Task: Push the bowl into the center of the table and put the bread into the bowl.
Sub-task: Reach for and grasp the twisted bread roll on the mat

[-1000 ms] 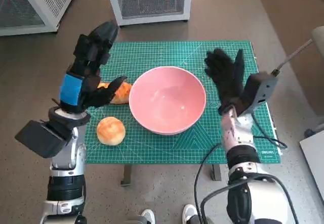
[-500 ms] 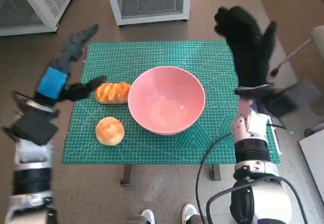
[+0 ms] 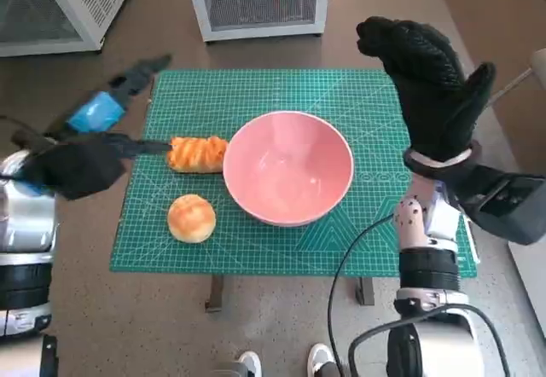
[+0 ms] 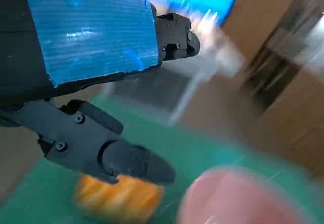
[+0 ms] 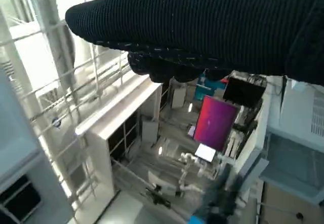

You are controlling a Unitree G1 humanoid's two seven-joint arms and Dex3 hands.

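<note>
- bowl (image 3: 288, 168): pink, round, glossy, nothing inside, upright on the green mat (image 3: 256, 95), about mid-table
- long bread (image 3: 197, 153): golden-orange, striped crust, lying flat, touching the bowl's rim on the left-hand side
- round bread (image 3: 191, 217): pale golden bun with a browner top, apart from the bowl, nearer the robot than the long one
- left hand (image 3: 102, 130): blurred, raised at the mat's edge, fingers apart and holding nothing; one dark fingertip just beside the long bread's outer end
- right hand (image 3: 431, 83): gloved, lifted above the mat's far right corner, fingers together and extended, thumb out, nothing in it; bowl sits well clear of these fingers
</note>
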